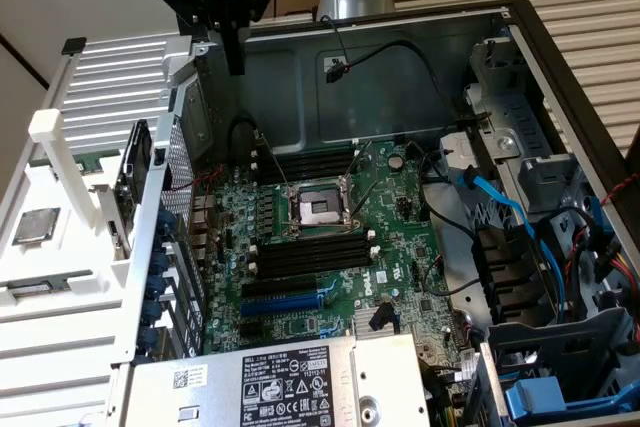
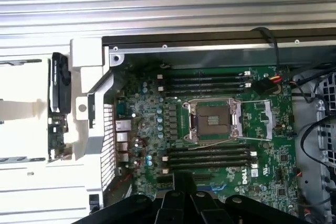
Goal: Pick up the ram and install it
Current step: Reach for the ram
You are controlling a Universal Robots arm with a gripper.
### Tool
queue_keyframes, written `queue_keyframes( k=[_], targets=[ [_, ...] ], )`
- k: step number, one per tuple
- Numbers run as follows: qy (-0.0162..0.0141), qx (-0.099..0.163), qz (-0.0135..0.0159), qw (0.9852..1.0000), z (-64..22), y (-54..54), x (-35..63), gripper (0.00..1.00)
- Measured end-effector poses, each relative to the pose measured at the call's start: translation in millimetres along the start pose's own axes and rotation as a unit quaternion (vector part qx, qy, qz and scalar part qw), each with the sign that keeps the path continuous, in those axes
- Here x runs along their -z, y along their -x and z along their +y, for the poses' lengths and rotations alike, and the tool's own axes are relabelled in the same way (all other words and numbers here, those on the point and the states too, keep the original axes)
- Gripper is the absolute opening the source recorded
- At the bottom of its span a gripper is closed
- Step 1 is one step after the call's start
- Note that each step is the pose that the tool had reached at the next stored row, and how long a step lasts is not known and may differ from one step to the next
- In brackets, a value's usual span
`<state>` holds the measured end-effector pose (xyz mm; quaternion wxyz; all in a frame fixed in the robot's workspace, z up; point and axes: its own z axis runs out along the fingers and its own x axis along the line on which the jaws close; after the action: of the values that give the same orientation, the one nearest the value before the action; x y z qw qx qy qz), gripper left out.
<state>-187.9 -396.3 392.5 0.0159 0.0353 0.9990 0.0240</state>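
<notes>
Hanging over the rear wall of the open computer case (image 1: 290, 87) with the gripper (image 1: 236, 63), high and well clear of the motherboard (image 1: 385, 187). Carrying nothing, as far as can be made out. Cannot tell from either view whether clenched or released.

Located the ram (image 1: 134, 172) outside the case, toward the exterior view's left: stood on its long edge in a white fixture (image 1: 60, 162), just beside the perforated side wall. Probably racked upright like that to leave the top edge free for a pinch from above, and to keep the contact edge pointing down for a straight drop into a slot. Untouched, by the look of it; well apart from the gripper.

Noted a square silver processor chip (image 1: 35, 225) lying flat on the same fixture, further toward the exterior view's left. Not the target.

Laid on its side, that case, with the board facing up, presumably to make seating a plain downward push. Counted two groups of long black slots flanking the processor socket (image 1: 318, 209): far bank (image 1: 305, 162) and near bank (image 1: 312, 252). Apparently empty in both, though too dim to swear to. Judged: pick-up not yet made, install not begun.
</notes>
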Motion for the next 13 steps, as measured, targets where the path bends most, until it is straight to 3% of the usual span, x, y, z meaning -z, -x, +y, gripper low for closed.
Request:
queue_keyframes(
  k=[13],
  targets=[
    [0.0001, 0.000, -0.0012, 1.0000, -1.6, -59.4, 1.2, 0.10]
  ],
)
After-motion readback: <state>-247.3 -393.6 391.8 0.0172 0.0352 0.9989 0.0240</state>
